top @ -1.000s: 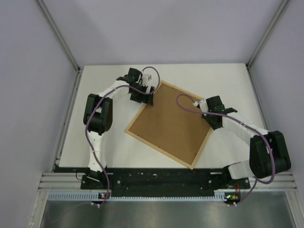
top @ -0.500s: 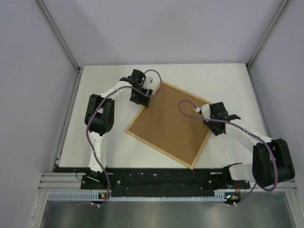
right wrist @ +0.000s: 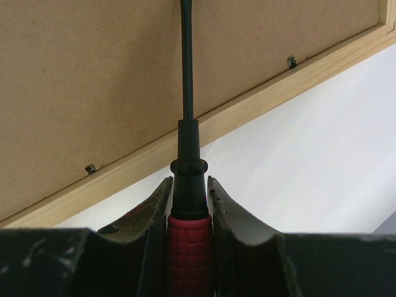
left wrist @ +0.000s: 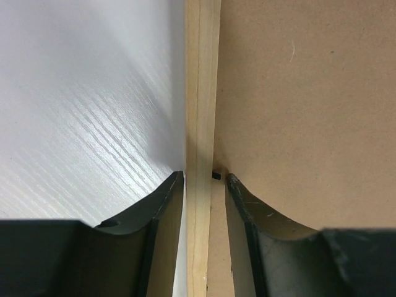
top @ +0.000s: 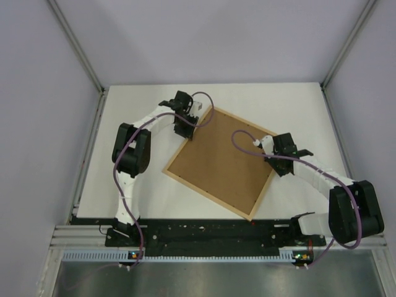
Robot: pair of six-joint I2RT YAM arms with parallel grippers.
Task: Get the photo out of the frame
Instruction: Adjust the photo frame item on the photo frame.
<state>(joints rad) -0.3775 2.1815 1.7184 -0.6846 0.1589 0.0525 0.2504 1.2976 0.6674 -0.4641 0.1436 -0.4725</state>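
The white worktop point(top: 297, 105) is carrying the frame point(left wrist: 199, 93), which is lying face down near its middle, turned like a diamond, with the brown backing board point(top: 223, 161) facing up. The photo is not showing anywhere and, I am judging, is sitting beneath that board. The left hand point(left wrist: 204, 179) is straddling the pale rim on the frame's 11 o'clock edge, with one finger on the worktop side and the other over the board. Both are lying close against the wood, though I cannot tell whether they are truly pinching it. The right hand point(right wrist: 189, 182) is working at the 3 o'clock edge, pressed together on the screwdriver point(right wrist: 187, 241) at its red grip. In the wrist view the black shaft is reaching toward 12 o'clock across the rim and over the board, and its tip is running out of sight. Small dark retaining tabs point(right wrist: 291, 61) are sitting along the inside of the rim, one just beside the left hand's inner finger. The step in hand is looking like freeing the board. For that, the left hand should be bracing the rim down rather than lifting it. The screwdriver should be going in shallow, sliding under one tab at a time and turning it toward the rim. It should be doing so gently, so that it is not gouging the board or shoving the frame toward 9 o'clock.
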